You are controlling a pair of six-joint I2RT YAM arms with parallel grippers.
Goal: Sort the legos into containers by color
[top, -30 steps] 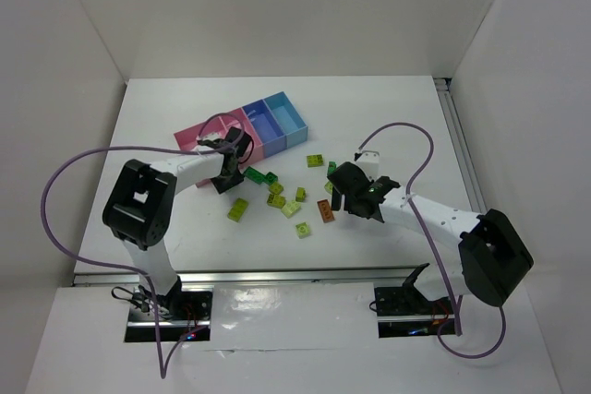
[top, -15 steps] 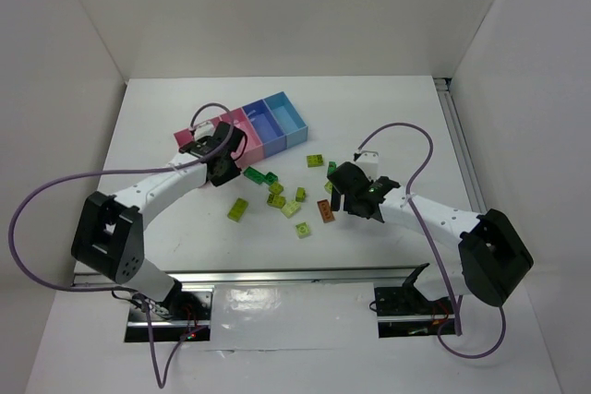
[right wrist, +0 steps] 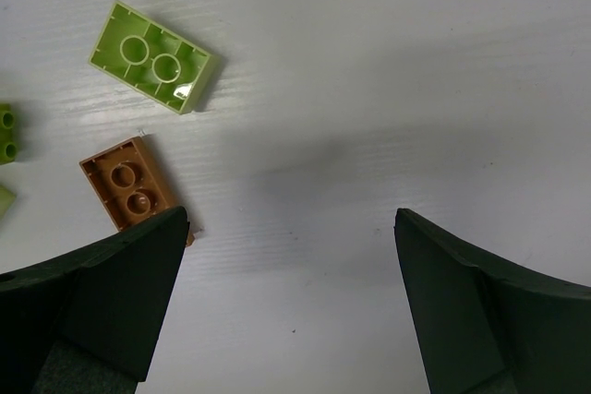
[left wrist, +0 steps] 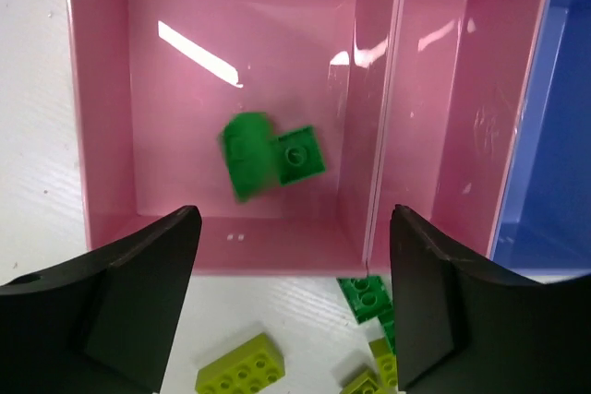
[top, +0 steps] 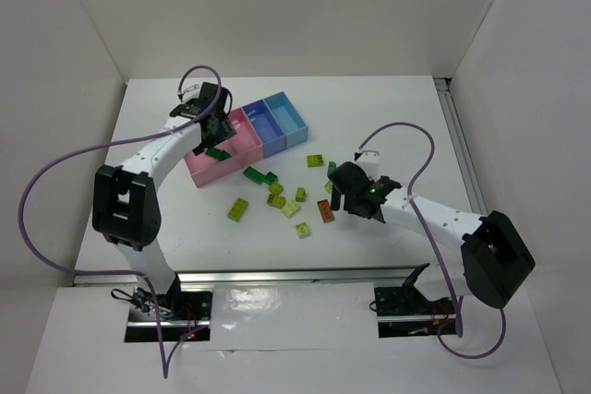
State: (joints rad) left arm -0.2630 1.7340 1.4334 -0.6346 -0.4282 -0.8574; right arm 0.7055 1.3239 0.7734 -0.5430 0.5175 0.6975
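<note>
My left gripper (top: 210, 132) hangs open over the leftmost pink bin (left wrist: 175, 80) of the containers (top: 268, 126). Nothing is between its fingers (left wrist: 138, 306). Two dark green legos lie in that bin: a blurred one (left wrist: 247, 155) and a small one (left wrist: 301, 152). More legos, yellow-green (top: 238, 209) and dark green (top: 254, 174), are scattered on the table between the arms. My right gripper (right wrist: 291, 302) is open just above the bare table. An orange-brown brick (right wrist: 129, 182) lies by its left finger, and an upturned yellow-green brick (right wrist: 152, 57) lies further out.
The second pink bin (left wrist: 462, 89) and the darker blue bin (left wrist: 554, 136) show nothing inside in the left wrist view. A light blue bin (top: 288, 115) ends the row. White walls enclose the table (top: 388, 117). A rail (top: 457, 136) runs along its right edge.
The left arm swung from the brick pile up over the leftmost pink bin and its jaws opened; a dark green brick now lies in the bin. The right arm has not moved.
</note>
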